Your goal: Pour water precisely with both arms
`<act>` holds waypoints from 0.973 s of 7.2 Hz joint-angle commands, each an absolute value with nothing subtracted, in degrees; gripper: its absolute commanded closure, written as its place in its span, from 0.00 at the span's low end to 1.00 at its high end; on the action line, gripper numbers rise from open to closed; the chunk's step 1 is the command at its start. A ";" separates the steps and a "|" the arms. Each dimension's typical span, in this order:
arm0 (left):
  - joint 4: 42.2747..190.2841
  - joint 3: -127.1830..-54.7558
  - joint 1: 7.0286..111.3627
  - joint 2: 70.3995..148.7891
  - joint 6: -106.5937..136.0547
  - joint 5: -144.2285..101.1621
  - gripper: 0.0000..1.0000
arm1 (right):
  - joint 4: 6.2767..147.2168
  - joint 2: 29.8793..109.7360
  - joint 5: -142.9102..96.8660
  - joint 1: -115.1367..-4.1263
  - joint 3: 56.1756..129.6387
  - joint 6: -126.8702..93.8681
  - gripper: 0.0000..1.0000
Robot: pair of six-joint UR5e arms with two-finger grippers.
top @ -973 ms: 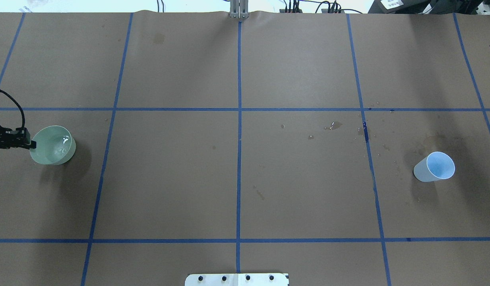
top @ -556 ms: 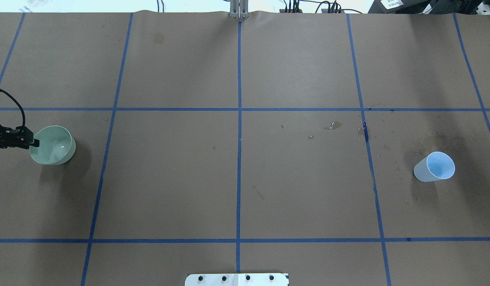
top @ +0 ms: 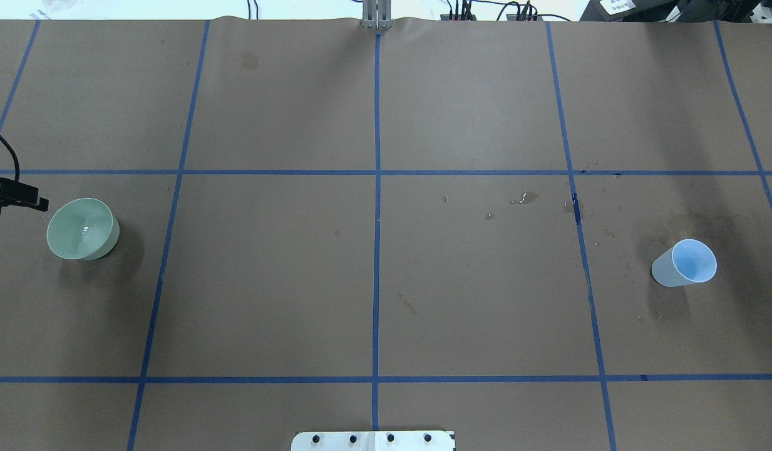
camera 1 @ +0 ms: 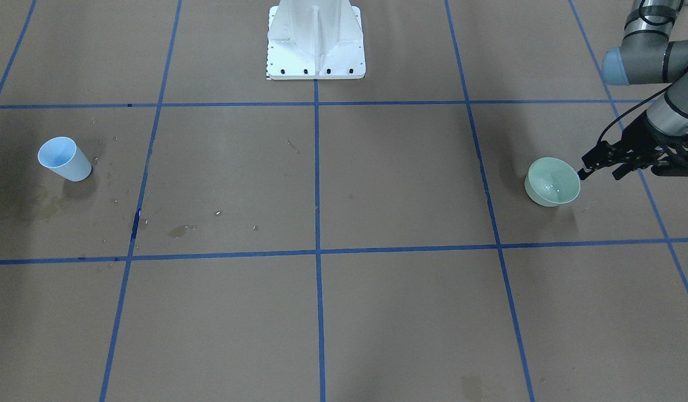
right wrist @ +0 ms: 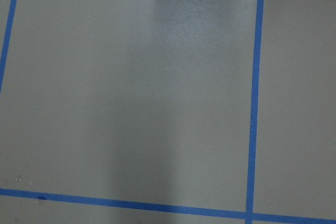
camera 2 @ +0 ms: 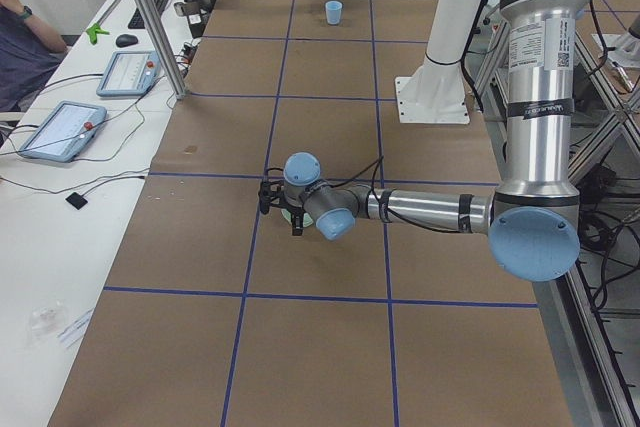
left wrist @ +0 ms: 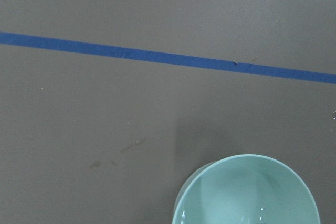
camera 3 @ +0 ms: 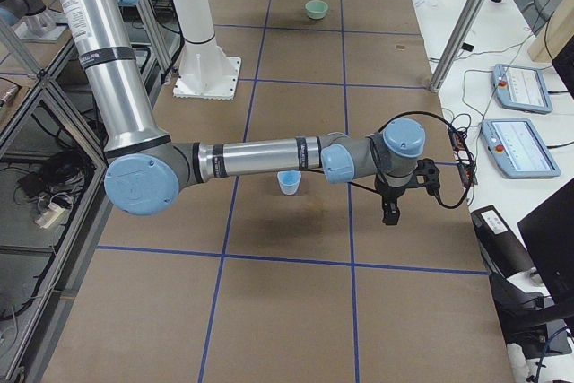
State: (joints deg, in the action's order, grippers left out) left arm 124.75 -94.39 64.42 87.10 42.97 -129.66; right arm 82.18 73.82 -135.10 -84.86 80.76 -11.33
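Observation:
A pale green bowl (top: 82,228) stands at the table's left side; it also shows in the front view (camera 1: 551,181) and the left wrist view (left wrist: 247,192). Water (top: 85,229) shows in it as small glints. My left gripper (camera 1: 599,174) hangs beside the bowl's rim, apart from it, open and empty. A light blue cup (top: 686,263) stands upright at the right side. My right gripper (camera 3: 388,211) hovers past the cup, near the table's right end. It is open.
Spilt drops and wet stains (top: 526,198) lie on the brown paper between the centre and the cup. Blue tape lines (top: 376,250) grid the table. The white pedestal (camera 1: 316,42) stands at the robot's side.
My left gripper was at the bowl's rim; it has drawn back off the rim toward the table's left edge. The bowl stays in place and its water glints have calmed.

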 commanded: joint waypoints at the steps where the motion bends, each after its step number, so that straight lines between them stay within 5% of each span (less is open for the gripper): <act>1: 106.34 -97.99 70.98 89.89 26.01 -129.38 0.00 | 89.16 74.53 -134.04 -85.86 80.69 -4.02 0.01; 3: 94.89 -97.65 77.48 91.75 12.11 -129.90 0.00 | 92.90 77.24 -131.93 -88.23 80.59 4.55 0.01; 7: 83.06 -97.47 87.27 93.17 -2.11 -129.99 0.00 | 102.72 84.28 -133.33 -89.65 92.97 2.64 0.00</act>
